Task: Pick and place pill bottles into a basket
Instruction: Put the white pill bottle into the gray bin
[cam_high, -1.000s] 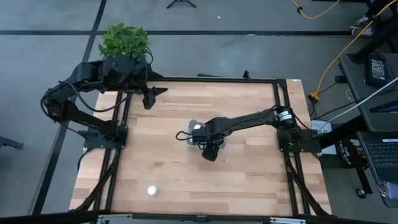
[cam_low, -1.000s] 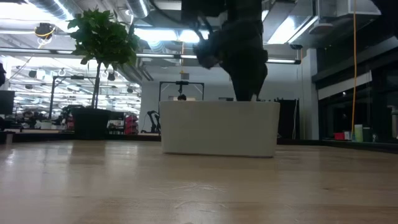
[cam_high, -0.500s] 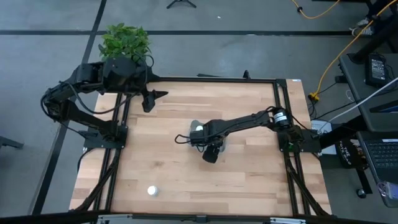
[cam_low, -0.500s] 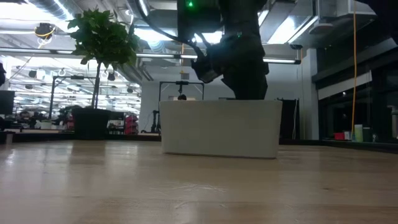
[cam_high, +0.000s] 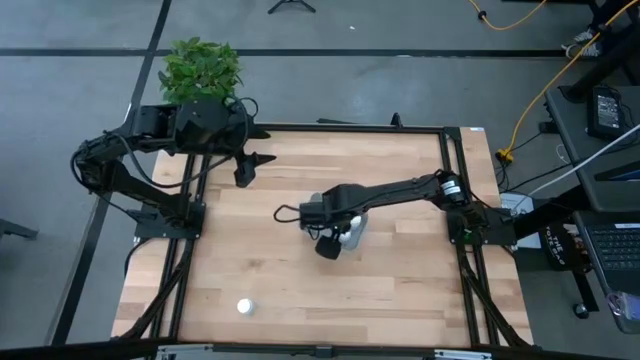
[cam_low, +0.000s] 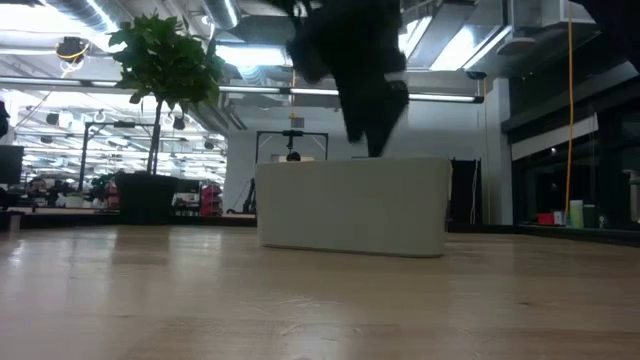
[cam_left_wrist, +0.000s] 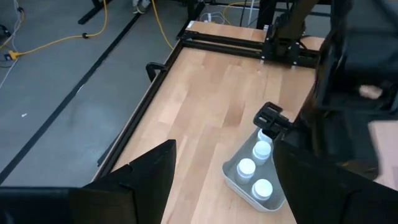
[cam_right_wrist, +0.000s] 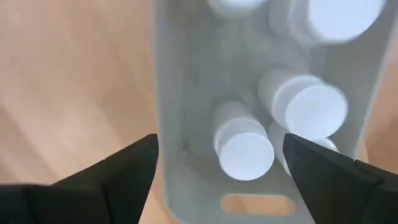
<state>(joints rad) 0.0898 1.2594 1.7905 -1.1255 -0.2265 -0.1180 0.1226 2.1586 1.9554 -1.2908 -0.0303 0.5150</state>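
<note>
Right claw (cam_high: 326, 247): positioned over the middle of the bench (cam_high: 400, 290), directly above the near-left end of the basket (cam_high: 357, 232). In the right wrist view its two fingers (cam_right_wrist: 124, 168) stand well apart with nothing between them; the basket interior lies below the gap.
Left claw (cam_high: 243, 172): hangs over the far-left part of the bench, near the plant (cam_high: 200, 65). In the left wrist view its fingers (cam_left_wrist: 155, 168) are spread apart and empty.
Basket: rests on the bench at the centre. The low view shows its pale side wall (cam_low: 350, 205) sitting flat on the wood.
Pill bottles in basket (cam_right_wrist: 245, 149): the right wrist view shows at least four white caps upright inside; the exact count is uncertain, since the picture is blurred towards its edges. The left wrist view shows four caps (cam_left_wrist: 247, 167).
Loose pill bottle (cam_high: 244, 306): stands alone on the bench near its front-left corner, well apart from the basket and both claws.
</note>
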